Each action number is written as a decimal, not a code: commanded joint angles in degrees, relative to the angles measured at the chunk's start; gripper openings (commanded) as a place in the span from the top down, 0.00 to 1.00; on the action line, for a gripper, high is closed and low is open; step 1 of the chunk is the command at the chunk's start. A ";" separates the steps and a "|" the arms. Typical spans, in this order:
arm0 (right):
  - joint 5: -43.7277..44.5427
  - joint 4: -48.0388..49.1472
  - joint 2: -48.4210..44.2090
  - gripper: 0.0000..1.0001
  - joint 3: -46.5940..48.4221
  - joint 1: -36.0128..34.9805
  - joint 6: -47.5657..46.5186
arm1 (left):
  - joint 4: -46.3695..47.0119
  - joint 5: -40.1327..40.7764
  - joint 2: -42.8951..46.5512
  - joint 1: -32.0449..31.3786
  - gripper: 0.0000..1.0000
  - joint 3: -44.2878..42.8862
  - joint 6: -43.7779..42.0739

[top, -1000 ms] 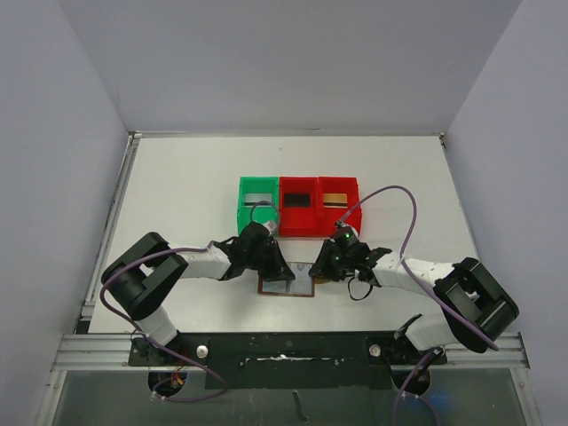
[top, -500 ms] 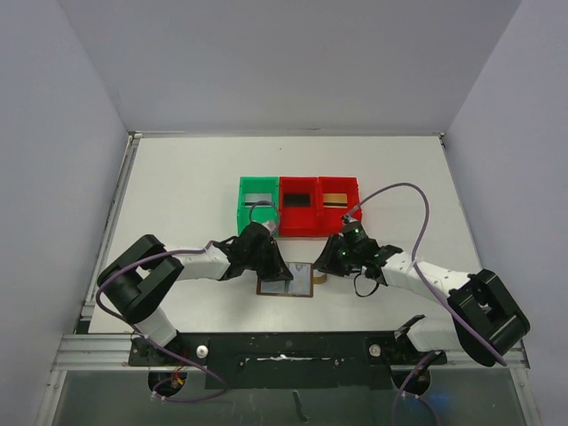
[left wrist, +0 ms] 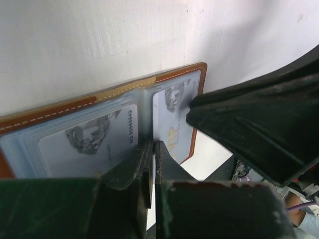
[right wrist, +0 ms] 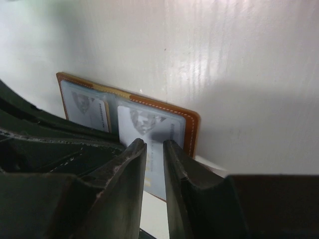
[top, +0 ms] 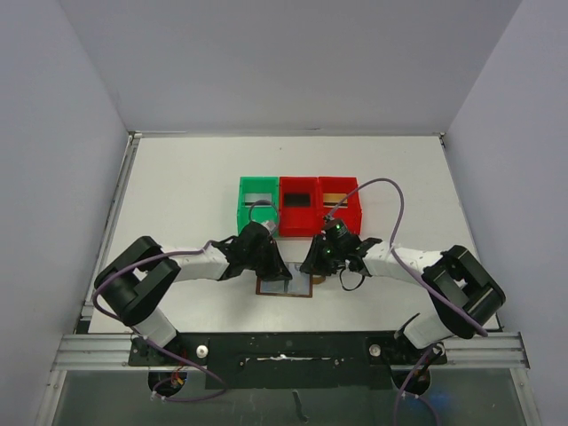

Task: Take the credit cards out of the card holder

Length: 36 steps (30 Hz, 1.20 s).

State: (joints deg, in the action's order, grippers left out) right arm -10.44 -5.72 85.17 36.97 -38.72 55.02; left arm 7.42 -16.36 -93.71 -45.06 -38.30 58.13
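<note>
Brown leather card holder (top: 288, 287), pinned open under my clenched left pincer (left wrist: 153, 144); grey plastic card (right wrist: 144, 124) beneath my parted right pincer (right wrist: 153, 145), awaiting extraction.

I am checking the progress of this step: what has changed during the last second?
The right gripper moved left in the top view, from beside the wallet to above its right half, jaws slightly apart, holding nothing. The left gripper, shut, stays on the wallet, which lies open in the same place, cards in their pockets.
</note>
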 commanded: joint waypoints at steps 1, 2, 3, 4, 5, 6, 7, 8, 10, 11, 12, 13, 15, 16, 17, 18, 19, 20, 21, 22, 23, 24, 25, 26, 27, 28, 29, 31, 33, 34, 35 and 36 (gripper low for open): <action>4.10 -0.99 -0.95 0.77 -1.16 0.12 1.88 | -1.83 1.39 3.79 0.51 1.00 -0.88 -1.61; 4.05 -0.53 -1.06 0.77 -1.87 0.19 1.88 | -1.88 1.42 4.14 0.69 1.00 -0.71 -1.69; 3.79 -0.11 -1.01 0.77 -2.35 0.21 1.85 | -1.89 1.42 4.41 0.87 1.00 -0.55 -1.70; 3.48 0.18 -0.72 0.77 -2.68 0.14 1.84 | -1.88 1.35 4.69 1.04 1.00 -0.42 -1.78; 3.11 0.51 -0.42 0.77 -3.02 0.07 2.06 | -1.88 1.15 4.83 1.22 1.00 -0.41 -1.83; 2.88 0.78 -0.15 0.77 -3.31 0.02 2.33 | -1.88 1.01 4.97 1.39 1.00 -0.45 -1.86; 2.96 0.85 0.09 0.77 -3.57 -0.03 2.63 | -1.93 0.82 5.07 1.56 1.00 -0.43 -1.95; 2.90 0.94 0.26 0.77 -3.88 -0.04 2.86 | -1.97 0.68 5.18 1.70 1.00 -0.45 -2.04; 2.95 1.09 0.24 0.77 -4.30 0.01 2.98 | -2.12 0.71 5.50 1.88 1.00 -0.38 -2.14; 3.04 1.02 0.13 0.77 -4.36 0.11 2.96 | -2.27 0.59 5.67 2.02 1.00 -0.29 -2.22; 3.13 0.87 0.14 0.77 -4.32 0.13 2.91 | -2.43 0.55 5.84 2.14 1.00 -0.16 -2.31; 3.14 0.76 0.07 0.77 -4.28 0.14 2.82 | -2.68 0.43 6.03 2.24 1.00 -0.07 -2.39; 3.30 0.64 0.14 0.78 -4.12 0.10 2.80 | -3.13 0.58 6.70 2.57 1.00 0.13 -2.56; 3.25 0.60 0.18 0.78 -3.98 0.20 2.69 | -3.31 0.69 7.04 2.68 1.00 0.28 -2.62; 3.19 0.64 0.33 0.78 -3.86 0.21 2.59 | -3.46 0.79 7.51 2.89 1.00 0.41 -2.62; 3.15 0.65 0.43 0.78 -3.70 0.17 2.51 | -3.46 0.75 7.89 3.07 1.00 0.42 -2.64; 3.00 0.62 0.45 0.78 -3.56 0.19 2.40 | -3.47 0.72 8.19 3.20 1.00 0.42 -2.67; 2.90 0.57 0.41 0.78 -3.38 0.14 2.14 | -3.47 0.64 8.42 3.34 1.00 0.42 -2.67; 2.88 0.68 0.26 0.78 -3.20 0.16 1.78 | -3.47 0.64 8.49 3.39 1.00 0.42 -2.67; 2.50 0.82 -0.07 0.78 -2.89 0.15 1.53 | -3.41 0.44 8.35 3.44 1.00 0.42 -2.75; 2.18 0.94 -0.50 0.77 -2.41 0.09 1.04 | -3.34 0.14 8.13 3.43 1.00 0.42 -2.82; 2.10 0.88 -1.06 0.77 -1.83 -0.16 0.60 | -3.30 -0.24 7.79 3.40 1.00 0.42 -2.96; 2.04 0.72 -1.80 0.76 -1.03 -0.33 0.22 | -3.06 -0.58 7.42 3.42 1.00 0.42 -3.01; 1.85 0.75 -2.39 0.75 -0.31 -0.61 -0.39 | -2.77 -0.94 7.22 3.38 1.00 0.42 -3.02; 1.38 0.89 -2.83 0.74 0.48 -0.77 -1.03 | -2.38 -1.25 7.11 3.40 1.00 1.08 -2.91; 0.26 1.17 -3.02 0.72 1.23 -0.90 -1.73 | -2.07 -1.44 7.18 3.40 1.00 1.73 -2.71; -0.69 1.68 -2.94 0.71 1.93 -1.11 -2.42 | -1.72 -1.48 7.32 3.40 1.00 1.96 -2.55; -2.38 3.16 -2.19 0.70 2.98 -1.89 -2.64 | -1.14 -1.48 7.66 3.40 1.00 2.36 -2.20; -2.89 4.27 -0.91 0.69 3.71 -2.90 -2.20 | -0.72 -1.64 7.84 3.40 1.00 2.50 -2.08; -3.00 4.55 -0.07 0.69 4.10 -3.41 -1.94 | -0.66 -1.78 7.76 3.40 1.00 2.53 -2.06; -2.87 4.78 0.79 0.69 4.34 -3.82 -1.77 | -0.65 -1.83 7.78 3.35 1.00 2.53 -2.05; -2.52 4.68 1.60 0.69 4.48 -4.13 -1.46 | -0.61 -1.83 7.68 3.39 1.00 2.58 -2.05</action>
State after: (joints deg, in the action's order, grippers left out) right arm -11.66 -3.90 84.47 38.61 -41.17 54.15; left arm 3.42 -17.02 -87.31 -41.89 -35.81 56.36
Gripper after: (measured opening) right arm 0.313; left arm 0.006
